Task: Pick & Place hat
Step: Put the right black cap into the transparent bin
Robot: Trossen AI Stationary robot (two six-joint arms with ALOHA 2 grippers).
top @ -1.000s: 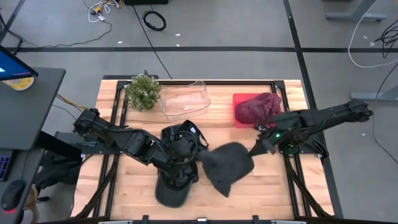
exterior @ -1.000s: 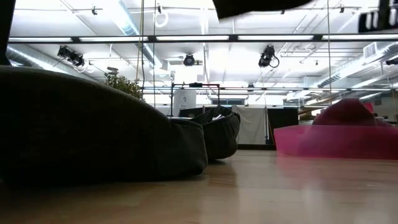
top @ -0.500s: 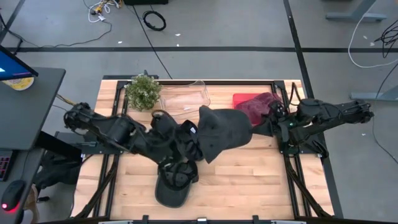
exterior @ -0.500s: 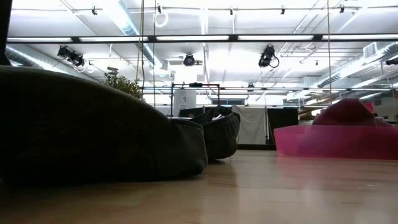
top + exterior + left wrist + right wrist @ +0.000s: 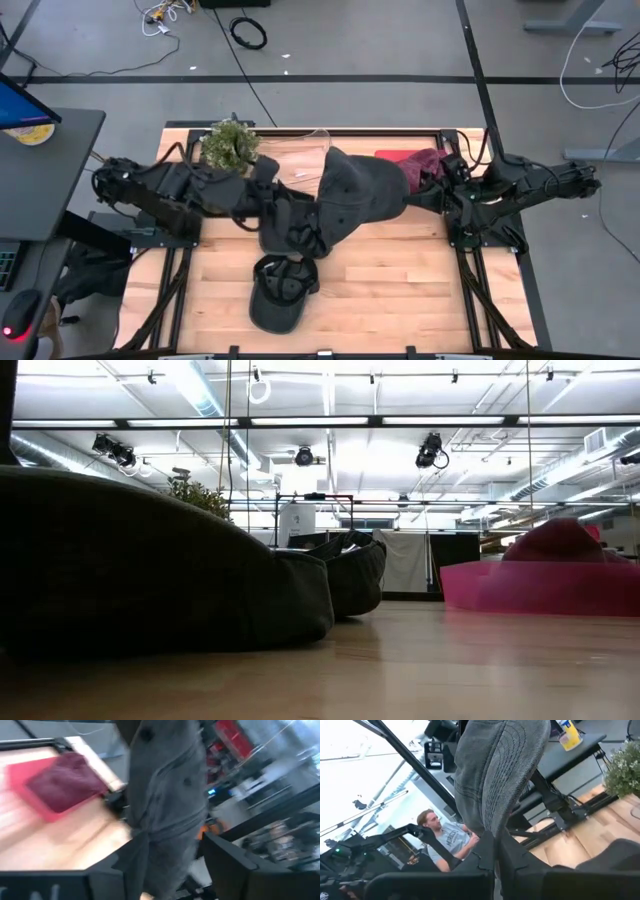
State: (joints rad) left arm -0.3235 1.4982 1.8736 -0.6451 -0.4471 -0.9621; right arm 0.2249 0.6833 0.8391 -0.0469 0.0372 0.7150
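A grey hat (image 5: 358, 195) hangs in the air between both grippers, over the far half of the table. My left gripper (image 5: 305, 232) reaches in from the table's left and is half open around the hat (image 5: 167, 795). My right gripper (image 5: 412, 197) comes from the right and is shut on the hat's stitched brim (image 5: 495, 780). A second dark hat (image 5: 280, 298) lies on the table near the near edge, and it fills the left of the low view (image 5: 150, 560). Neither gripper shows in the low view. My left gripper has the grey hat's crown cloth (image 5: 165, 850) between its two fingers (image 5: 132, 865), coming level from the table's left. The hat is lifted clear of the table. One layer or several, I cannot tell. My right gripper pinches the hat's stitched brim at its edge (image 5: 490, 822) between its two fingers (image 5: 512, 855), coming level from the table's right. The hat is clear of the table and stretches away from the fingers toward the left gripper.
A pink tray (image 5: 385, 160) with a maroon hat (image 5: 420, 165) stands at the far right, just behind the held hat. A clear container (image 5: 290, 160) and a small plant (image 5: 230, 145) stand at the far edge. A person sits beyond the table (image 5: 437, 837).
Both grippers have risen and moved toward the far edge, carrying the grey hat between them. The hat has gone from low over the near-right middle of the table to hanging by the clear container and pink tray. The dark hat on the table has stayed where it was.
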